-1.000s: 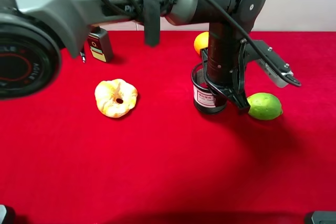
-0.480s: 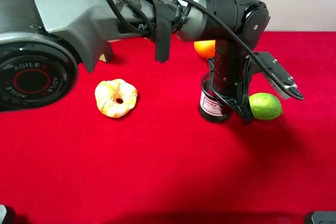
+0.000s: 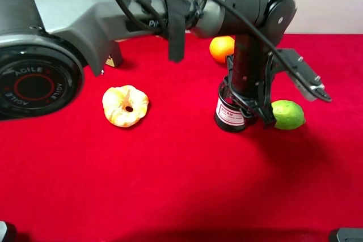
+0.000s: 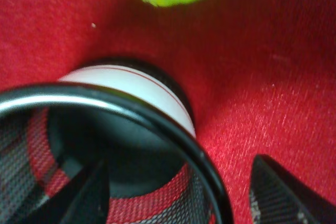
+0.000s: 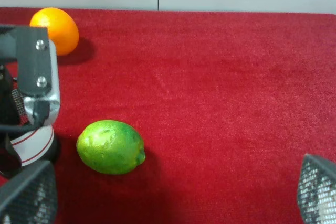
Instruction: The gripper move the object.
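Observation:
The black wire-mesh pen cup (image 3: pixel 229 113) with a white, red-printed band stands upright on the red cloth, just left of a lime. My left gripper (image 3: pixel 252 109) hangs over it from above. One finger is inside the cup and the other outside, on the lime's side. In the left wrist view the cup's rim (image 4: pixel 157 116) runs between the two fingers of the left gripper (image 4: pixel 178 198), with a gap on each side, so the jaws are open. The cup's white band also shows in the right wrist view (image 5: pixel 32 142). My right gripper (image 5: pixel 170 192) is wide open and empty.
A green lime (image 3: pixel 287 114) lies close to the cup's right; it also shows in the right wrist view (image 5: pixel 110 147). An orange (image 3: pixel 221 48) sits behind the cup. A pale ring-shaped peeled fruit (image 3: pixel 125 106) lies to the left. The left arm (image 3: pixel 113 9) spans the table's back.
The cup has slid a little right and toward the front, closer to the lime, carried by the left gripper. In the last half second the wrist shifted slightly and the left gripper opened, letting go of the rim.

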{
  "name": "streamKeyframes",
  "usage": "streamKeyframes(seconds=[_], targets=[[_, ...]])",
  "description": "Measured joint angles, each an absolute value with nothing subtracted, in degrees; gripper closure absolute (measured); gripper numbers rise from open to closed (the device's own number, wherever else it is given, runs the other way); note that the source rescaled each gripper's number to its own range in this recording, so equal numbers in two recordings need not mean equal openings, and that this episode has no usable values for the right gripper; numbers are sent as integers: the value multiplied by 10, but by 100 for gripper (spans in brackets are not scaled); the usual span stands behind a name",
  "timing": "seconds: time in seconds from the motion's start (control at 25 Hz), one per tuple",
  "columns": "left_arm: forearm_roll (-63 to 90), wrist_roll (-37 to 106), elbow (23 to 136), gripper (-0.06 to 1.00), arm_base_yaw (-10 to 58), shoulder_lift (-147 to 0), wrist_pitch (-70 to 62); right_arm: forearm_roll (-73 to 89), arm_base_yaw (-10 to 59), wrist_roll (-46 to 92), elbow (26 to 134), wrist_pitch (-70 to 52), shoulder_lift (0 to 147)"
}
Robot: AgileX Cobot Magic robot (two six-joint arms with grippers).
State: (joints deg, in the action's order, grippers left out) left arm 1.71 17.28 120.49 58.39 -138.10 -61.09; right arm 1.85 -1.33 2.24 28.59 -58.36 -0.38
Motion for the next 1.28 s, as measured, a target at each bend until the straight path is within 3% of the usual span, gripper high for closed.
streamKeyframes(seconds=[0.32,1.0,1.28], targets=[[6,165,1281,37,584,-1381,-683,19,-13,22,286,-584,-4],[-22,135,1291,21,584,-1296,-684,19,-13,21,286,-584,-4],[-59,114,1253,3,584,-1234,-684,19,-13,21,286,-584,-4]])
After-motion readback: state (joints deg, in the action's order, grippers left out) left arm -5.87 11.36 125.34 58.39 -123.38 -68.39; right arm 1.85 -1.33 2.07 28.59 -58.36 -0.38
